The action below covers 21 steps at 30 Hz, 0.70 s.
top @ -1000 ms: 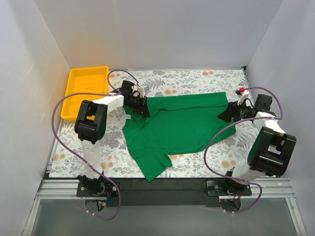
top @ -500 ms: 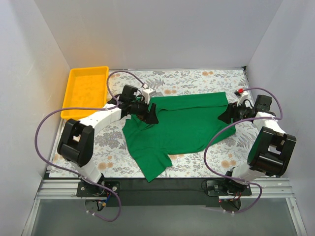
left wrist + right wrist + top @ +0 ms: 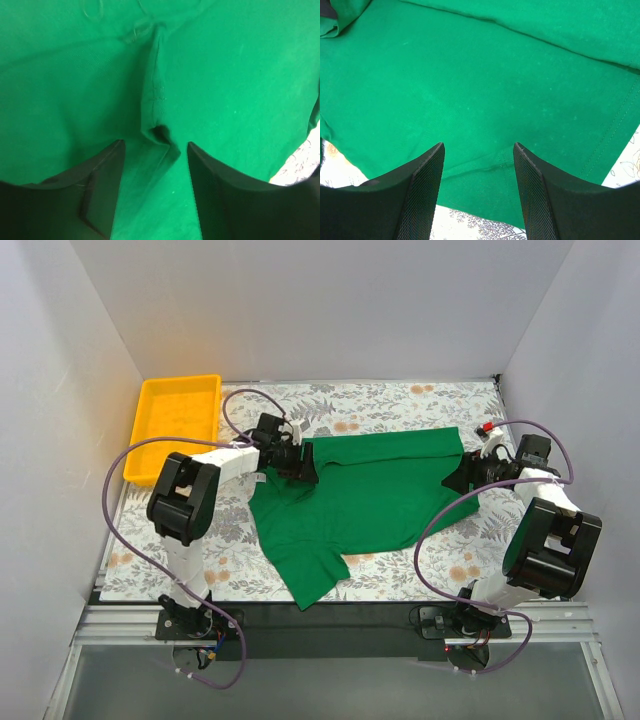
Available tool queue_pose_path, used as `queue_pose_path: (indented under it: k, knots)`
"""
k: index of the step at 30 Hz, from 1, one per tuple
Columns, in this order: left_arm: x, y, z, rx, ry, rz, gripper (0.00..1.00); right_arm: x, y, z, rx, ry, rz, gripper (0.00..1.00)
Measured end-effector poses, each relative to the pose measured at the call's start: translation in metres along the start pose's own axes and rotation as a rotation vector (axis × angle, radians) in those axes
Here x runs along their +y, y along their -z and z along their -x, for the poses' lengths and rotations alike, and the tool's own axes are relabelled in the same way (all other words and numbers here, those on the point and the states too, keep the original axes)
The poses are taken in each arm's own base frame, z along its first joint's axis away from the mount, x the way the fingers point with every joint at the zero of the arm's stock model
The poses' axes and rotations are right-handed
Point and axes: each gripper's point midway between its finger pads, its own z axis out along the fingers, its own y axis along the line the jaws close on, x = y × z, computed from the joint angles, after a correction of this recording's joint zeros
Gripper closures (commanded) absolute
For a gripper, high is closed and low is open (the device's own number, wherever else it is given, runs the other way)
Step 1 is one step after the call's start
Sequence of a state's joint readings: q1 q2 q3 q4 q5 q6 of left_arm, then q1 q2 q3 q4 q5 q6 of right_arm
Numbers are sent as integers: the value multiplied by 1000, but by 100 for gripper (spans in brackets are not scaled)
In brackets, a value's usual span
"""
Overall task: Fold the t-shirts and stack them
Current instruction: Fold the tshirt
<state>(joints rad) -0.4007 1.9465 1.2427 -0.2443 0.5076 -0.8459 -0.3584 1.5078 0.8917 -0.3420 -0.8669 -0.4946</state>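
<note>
One bright green t-shirt (image 3: 355,500) lies spread on the flowered table, partly folded, one sleeve pointing toward the near edge. My left gripper (image 3: 302,465) is over the shirt's upper left edge; in the left wrist view its jaws are open over a raised pleat of green fabric (image 3: 156,100). My right gripper (image 3: 460,476) is at the shirt's right hem; in the right wrist view its jaws are open over a crease in the fabric, with nothing between them.
A yellow tray (image 3: 175,423) stands at the back left corner. The flowered tablecloth (image 3: 400,400) shows around the shirt. White walls close in the left, back and right. A small red and white object (image 3: 488,427) is mounted on the right gripper.
My left arm swung out and back; its gripper moved right onto the shirt, then slightly back toward the shirt's upper left edge. My right gripper stayed at the right hem.
</note>
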Motion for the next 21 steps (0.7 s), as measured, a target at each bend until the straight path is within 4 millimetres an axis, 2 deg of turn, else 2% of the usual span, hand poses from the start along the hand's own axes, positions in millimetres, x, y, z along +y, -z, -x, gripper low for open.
queue_pose_path:
  k: [2,3,6,11,15,21]
  knots:
    - [-1,-7,-9,31,15,-6,59,0,0,0,0,0,0,36]
    - [-4,-9,-10,39,13,-15,73,0,0,0,0,0,0,36]
    - [-20,-13,-5,42,-12,-64,89,0,0,0,0,1,0,36]
    - [-43,-25,-1,52,-68,-127,84,0,0,0,1,2,1,36]
    - [-55,-30,-15,96,-111,-156,66,0,0,-1,3,3,2,36]
    - [-63,-29,-35,149,-176,-139,61,2,0,-4,12,0,6,36]
